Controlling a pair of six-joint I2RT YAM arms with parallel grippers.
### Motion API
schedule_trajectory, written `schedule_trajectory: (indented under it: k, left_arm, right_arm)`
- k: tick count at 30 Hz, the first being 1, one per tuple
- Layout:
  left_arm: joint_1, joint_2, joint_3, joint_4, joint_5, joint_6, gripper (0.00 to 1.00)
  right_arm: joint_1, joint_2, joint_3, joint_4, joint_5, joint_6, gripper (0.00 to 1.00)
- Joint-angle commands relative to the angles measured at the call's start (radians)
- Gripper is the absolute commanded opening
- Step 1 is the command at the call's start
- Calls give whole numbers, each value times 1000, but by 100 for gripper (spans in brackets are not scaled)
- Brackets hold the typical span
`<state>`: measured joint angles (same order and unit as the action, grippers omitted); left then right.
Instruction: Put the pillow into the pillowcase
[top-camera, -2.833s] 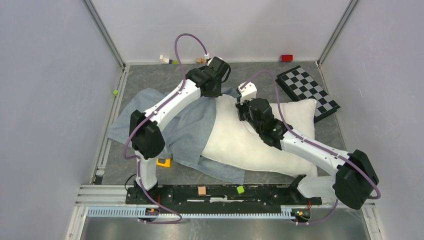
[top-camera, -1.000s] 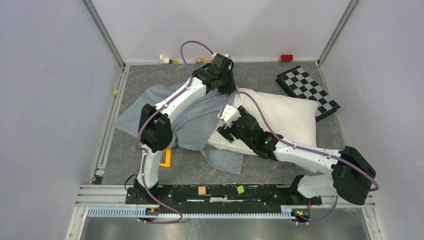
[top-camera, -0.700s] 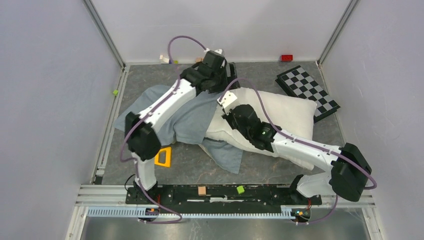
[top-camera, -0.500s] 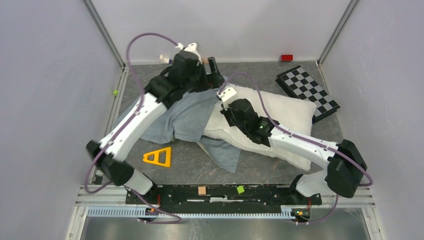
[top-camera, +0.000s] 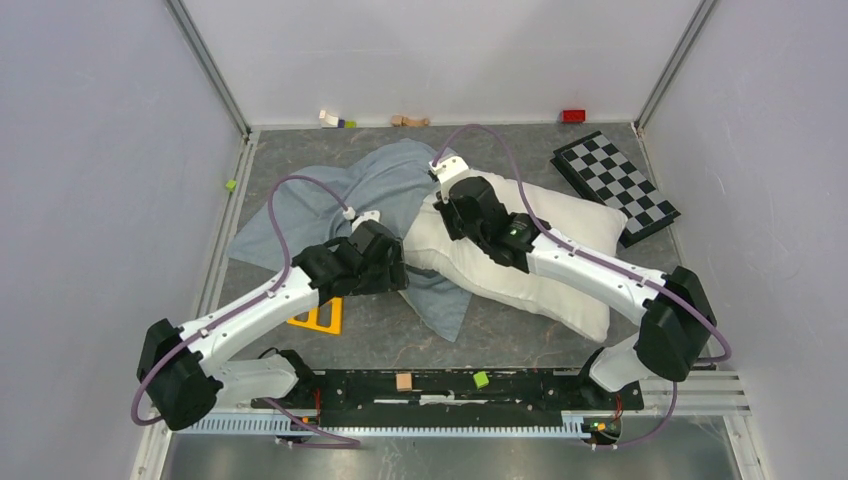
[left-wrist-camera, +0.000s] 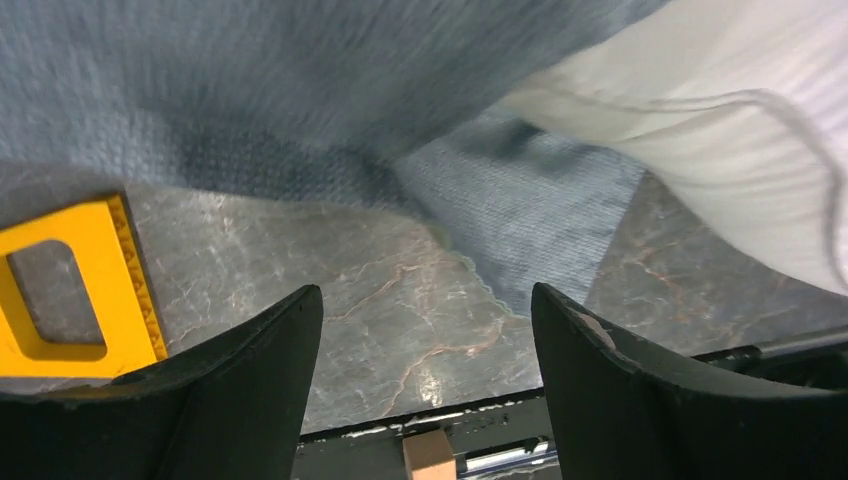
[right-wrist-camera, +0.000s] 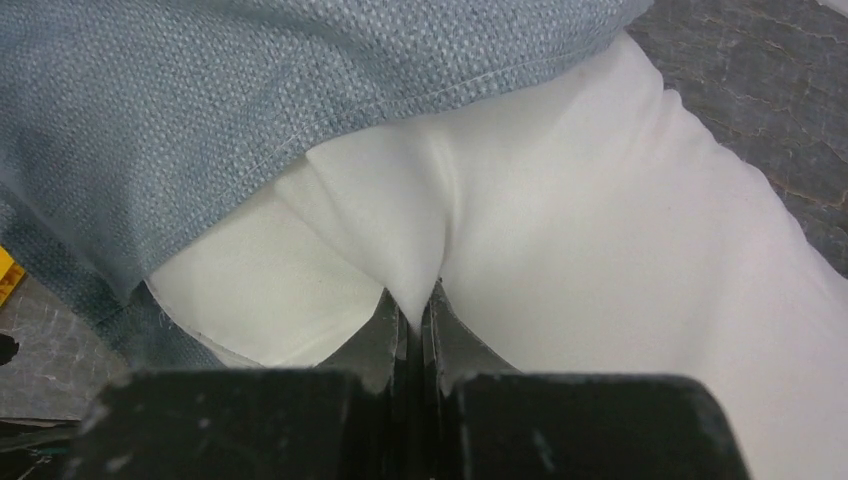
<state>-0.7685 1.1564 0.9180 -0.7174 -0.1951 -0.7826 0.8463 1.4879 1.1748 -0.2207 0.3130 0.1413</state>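
From where I stand, the job is at the stuffing-in stage and barely begun. The right gripper (right-wrist-camera: 415, 310) has its fingers pressed together on a raised fold of the large plump white fabric pillow (right-wrist-camera: 600, 260). The hem of the wrinkled light blue-grey cloth pillowcase (right-wrist-camera: 200, 110) lies just ahead of its tips, draped over the pillow's end.

The left gripper (left-wrist-camera: 425, 300) hangs spread wide and empty above the grey marbled table (left-wrist-camera: 330, 270). A loose flap of the pillowcase lies just ahead of it, the pillow is ahead and to its right, and a flat yellow plastic triangle (left-wrist-camera: 130, 270) is off to its left.

I'd say the next move is for the left gripper to catch the case's open hem and hold it up, so the pinched end can be driven inside. Picking one layer rather than both looks tricky.

The pillow is puffy and creased at the pinch, and nearly all of it lies outside. The case is rumpled in a heap.
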Motion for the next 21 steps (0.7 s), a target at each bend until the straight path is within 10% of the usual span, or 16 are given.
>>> schedule_trajectory:
  k: [1,12,18,21]
  left_arm:
    - [-19,-8,-45,102,-161,-121,83]
    - [-37,107,-133,434,-266,-150,61]
    - [-136,-9,24,373,-220,12,5]
    - [-267,-16,282,322,-179,165,2]
  right_arm:
    - [-5,5,102,53,-37,34,0]
    - [-22,11,211,-17,-7,58,0]
    - [-29,45,393,-128,34,97,0]
    - [-24,58,443,-168,91,139,0]
